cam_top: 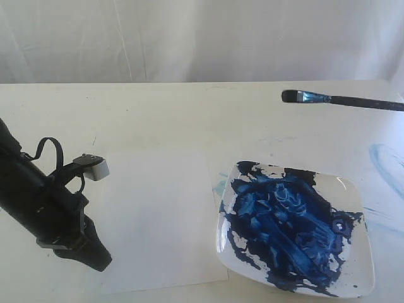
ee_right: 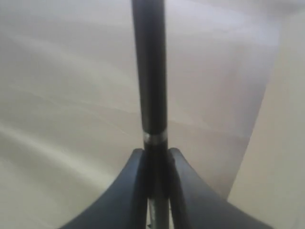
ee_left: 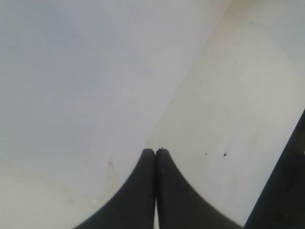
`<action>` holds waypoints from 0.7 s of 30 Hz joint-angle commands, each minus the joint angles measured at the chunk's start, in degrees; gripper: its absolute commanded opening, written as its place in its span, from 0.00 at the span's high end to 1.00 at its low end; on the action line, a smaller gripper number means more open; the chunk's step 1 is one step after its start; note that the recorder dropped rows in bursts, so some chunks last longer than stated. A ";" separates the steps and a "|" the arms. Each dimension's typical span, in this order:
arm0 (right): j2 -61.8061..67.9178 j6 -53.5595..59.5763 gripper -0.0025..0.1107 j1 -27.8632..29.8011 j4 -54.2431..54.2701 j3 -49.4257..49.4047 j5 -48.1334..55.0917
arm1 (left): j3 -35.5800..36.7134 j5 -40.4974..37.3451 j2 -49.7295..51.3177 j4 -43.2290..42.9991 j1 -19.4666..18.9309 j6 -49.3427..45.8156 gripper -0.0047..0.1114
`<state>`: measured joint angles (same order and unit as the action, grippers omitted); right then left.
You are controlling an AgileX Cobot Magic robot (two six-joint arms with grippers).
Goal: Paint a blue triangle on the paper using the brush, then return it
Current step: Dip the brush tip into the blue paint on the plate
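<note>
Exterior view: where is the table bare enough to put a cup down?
Bare: the far table between the paper and the backdrop. Crowded: the left gripper at the paper's left edge, the paint-smeared plate at its right.

brush (cam_top: pixel 344 99): blk hndl, blue tip | plate (cam_top: pixel 361 252): dk-blue smears | paper (cam_top: pixel 158 214): wht

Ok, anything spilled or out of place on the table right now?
Yes: pale blue streaks stain the bare table right of the plate, and dark blue paint runs out to the plate's edges. The paper is clean. The right end effector holds the brush in the air.
</note>
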<state>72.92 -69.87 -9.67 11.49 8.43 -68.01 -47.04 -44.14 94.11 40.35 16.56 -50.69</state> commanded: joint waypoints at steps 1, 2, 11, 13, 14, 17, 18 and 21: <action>-3.72 34.66 0.98 0.49 -6.67 3.64 -1.95 | 0.33 -1.52 -0.08 0.72 0.20 -0.45 0.96; -5.04 35.52 0.98 0.49 -7.87 4.97 -1.95 | 0.33 -1.52 -0.08 0.72 0.20 -0.45 0.96; -17.63 22.10 0.98 0.49 -48.28 24.59 51.66 | 0.33 -1.40 -0.08 0.72 0.20 -0.45 0.96; -19.63 13.60 0.98 0.49 -60.06 26.14 53.75 | 0.33 -1.40 -0.08 0.72 0.20 -0.55 0.96; -20.05 8.82 0.98 0.49 -66.20 26.26 53.77 | 0.33 -1.40 -0.08 0.72 0.20 -0.55 0.96; -19.95 -4.28 0.98 0.49 -82.66 26.26 51.61 | 0.33 -1.40 -0.08 0.72 0.20 -0.55 0.96; -19.46 -7.00 0.98 0.49 -86.85 26.26 49.42 | 0.33 -1.40 -0.08 0.72 0.20 -0.55 0.96; -15.85 -8.38 0.98 0.49 -93.92 26.26 42.63 | 0.33 -0.71 -0.08 0.72 0.20 -0.54 0.96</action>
<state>55.16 -76.61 -9.62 -78.21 34.38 -21.69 -47.04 -44.09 94.11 40.35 16.56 -51.01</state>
